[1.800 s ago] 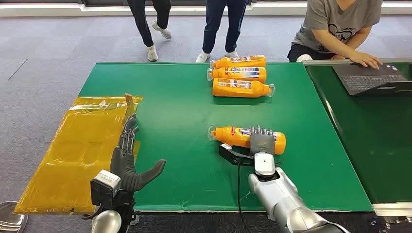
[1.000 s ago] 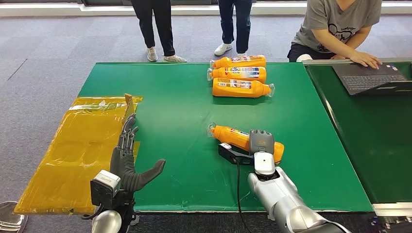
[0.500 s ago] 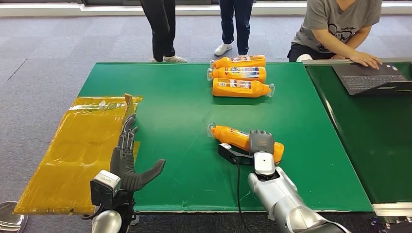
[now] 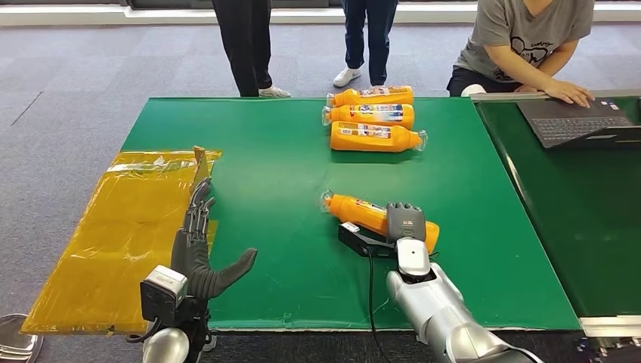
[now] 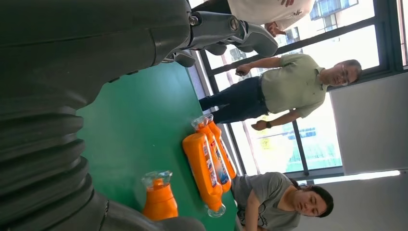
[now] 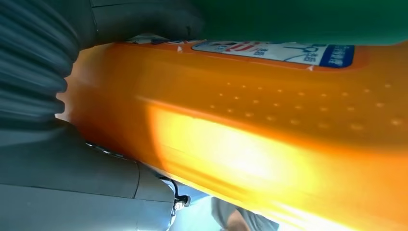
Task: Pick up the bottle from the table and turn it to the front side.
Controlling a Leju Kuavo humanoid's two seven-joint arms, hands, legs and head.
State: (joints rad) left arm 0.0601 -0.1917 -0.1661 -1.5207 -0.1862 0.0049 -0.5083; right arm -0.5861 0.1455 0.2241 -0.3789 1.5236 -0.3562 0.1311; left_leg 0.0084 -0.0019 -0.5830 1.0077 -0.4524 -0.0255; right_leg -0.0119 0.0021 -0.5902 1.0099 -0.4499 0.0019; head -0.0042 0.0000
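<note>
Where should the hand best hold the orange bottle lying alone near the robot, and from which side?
Around its wide body, from above, probably. The orange bottle lies flat, its neck narrow; the right hand already grips the body.

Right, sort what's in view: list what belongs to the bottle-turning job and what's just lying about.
Part of the job:
- orange bottle, tilted on the green table
- right hand, gripping that bottle

Just lying about:
- three orange bottles side by side at the table's far edge
- yellow plastic sheet on the table's left side
- laptop under a seated person's hand
- left hand, fingers spread, holding nothing
</note>
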